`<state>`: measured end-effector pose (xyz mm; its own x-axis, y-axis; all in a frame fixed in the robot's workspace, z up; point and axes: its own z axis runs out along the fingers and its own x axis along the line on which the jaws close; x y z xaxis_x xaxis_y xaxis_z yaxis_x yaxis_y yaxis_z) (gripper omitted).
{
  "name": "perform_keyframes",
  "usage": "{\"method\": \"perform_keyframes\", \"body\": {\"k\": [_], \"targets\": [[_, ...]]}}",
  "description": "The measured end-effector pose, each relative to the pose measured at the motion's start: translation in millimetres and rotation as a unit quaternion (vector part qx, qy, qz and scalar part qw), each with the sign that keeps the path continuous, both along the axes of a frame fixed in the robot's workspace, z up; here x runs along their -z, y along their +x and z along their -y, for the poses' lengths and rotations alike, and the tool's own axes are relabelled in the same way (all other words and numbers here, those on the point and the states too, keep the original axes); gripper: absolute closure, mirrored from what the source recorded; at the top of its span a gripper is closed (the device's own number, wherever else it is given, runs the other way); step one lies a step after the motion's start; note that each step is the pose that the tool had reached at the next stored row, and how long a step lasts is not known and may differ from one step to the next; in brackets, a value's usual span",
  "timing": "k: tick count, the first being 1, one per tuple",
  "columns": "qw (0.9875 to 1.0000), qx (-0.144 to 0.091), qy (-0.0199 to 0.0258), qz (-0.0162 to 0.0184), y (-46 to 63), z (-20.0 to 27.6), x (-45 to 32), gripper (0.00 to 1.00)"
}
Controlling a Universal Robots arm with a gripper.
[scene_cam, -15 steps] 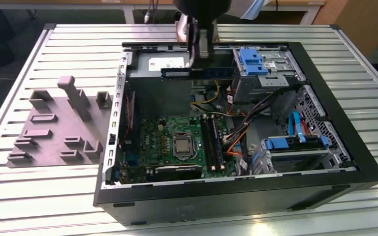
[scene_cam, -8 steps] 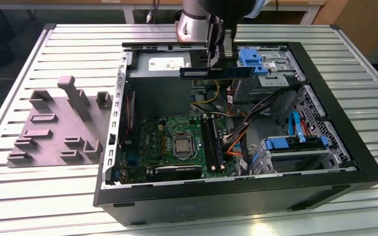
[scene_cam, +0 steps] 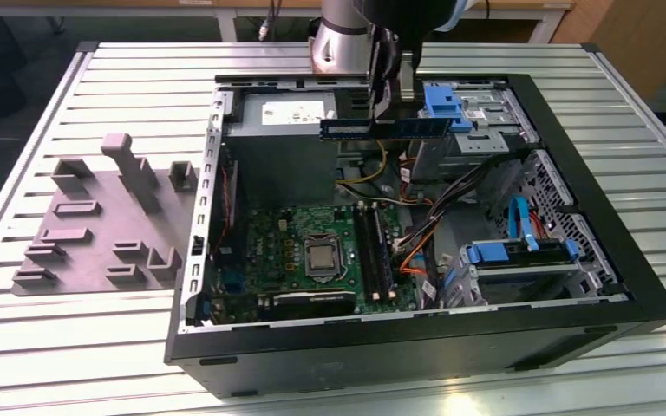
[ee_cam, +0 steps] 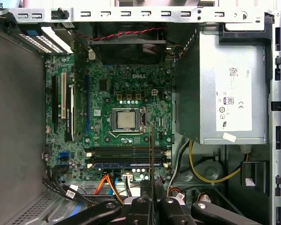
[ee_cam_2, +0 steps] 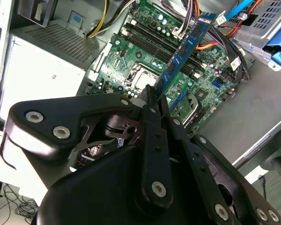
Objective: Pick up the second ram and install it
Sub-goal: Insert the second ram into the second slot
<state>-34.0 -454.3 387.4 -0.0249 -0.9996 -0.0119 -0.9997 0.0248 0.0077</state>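
Hangs straight down over the far end of the open computer case [scene_cam: 426, 347], with the gripper [scene_cam: 388, 113] closed narrow on the second ram [scene_cam: 356, 128] and pinching it near the middle of its length. Holds the stick level and clear of everything, spanning in the exterior view from the power supply [scene_cam: 281, 113] to a blue drive bracket [scene_cam: 443, 104]. In the second wrist view, grips both faces of the board with the black fingers [ee_cam_2: 152, 140], leaving the free length jutting out high above the motherboard [scene_cam: 292, 238], well apart from it. In the first wrist view, presents the ram edge-on as a thin line running crosswise to the memory slots [ee_cam: 126, 151]. Inside the case: motherboard flat on the floor, processor [scene_cam: 323, 258] just beside the slots, what looks like another stick [ee_cam: 117, 165] already seated in the slot nearest the cables [scene_cam: 420, 238], drive cages along the exterior view's right. Open air above the board up to the black rim; tighter at the slots, hemmed between processor and cable bundle. Outside, on the slatted table [scene_cam: 79, 347], a grey fixture [scene_cam: 90, 225] to the exterior view's left of the case.
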Motion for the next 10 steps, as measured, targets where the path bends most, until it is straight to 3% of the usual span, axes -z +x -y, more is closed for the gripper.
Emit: {"method": "perform_keyframes", "body": {"k": [10], "targets": [[1.0000,0.004,0.0000,0.0000,0.1,0.0,0.1,0.86]]}}
